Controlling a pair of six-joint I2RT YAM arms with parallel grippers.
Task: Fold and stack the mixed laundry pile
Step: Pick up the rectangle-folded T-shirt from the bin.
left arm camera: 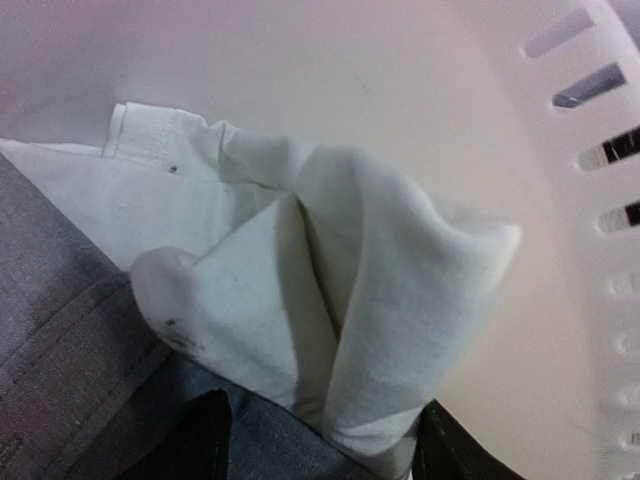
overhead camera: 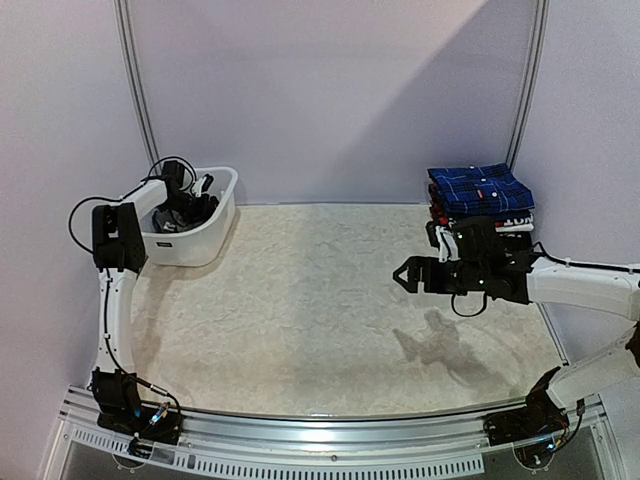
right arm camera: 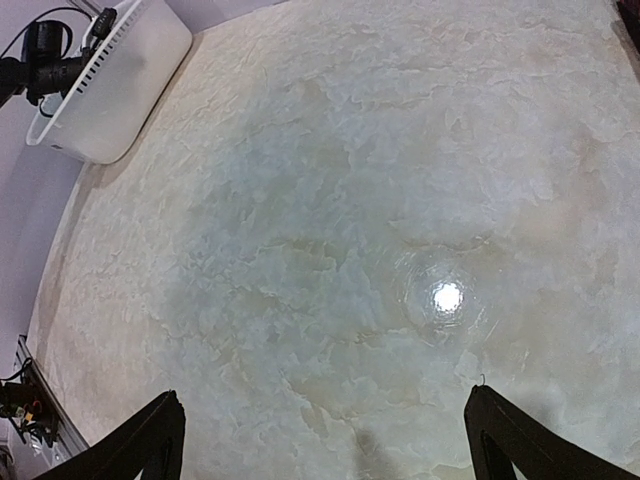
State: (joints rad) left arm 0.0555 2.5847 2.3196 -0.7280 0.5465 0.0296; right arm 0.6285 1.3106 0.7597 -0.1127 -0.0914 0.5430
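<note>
Laundry partly in basket (overhead camera: 215,240), partly stacked
White shirt (left arm camera: 380,300) and grey garment (left arm camera: 70,360) are seen in the basket, a white fold straddled by the closing left end effector (left arm camera: 320,450); plaid shirt (overhead camera: 480,188) is stacked far right, near the wide-spread right end effector (right arm camera: 325,440).

The pale, marbled table (overhead camera: 320,300) carries a white slotted basket (overhead camera: 192,245) at its far left corner. A stack of folded clothes (overhead camera: 480,192) sits far right, well apart.

The left gripper (left arm camera: 325,455) straddles a bunched fold of white shirt (left arm camera: 390,300); grey garment (left arm camera: 60,350) lies left; slotted basket (left arm camera: 590,300) wall right.
</note>
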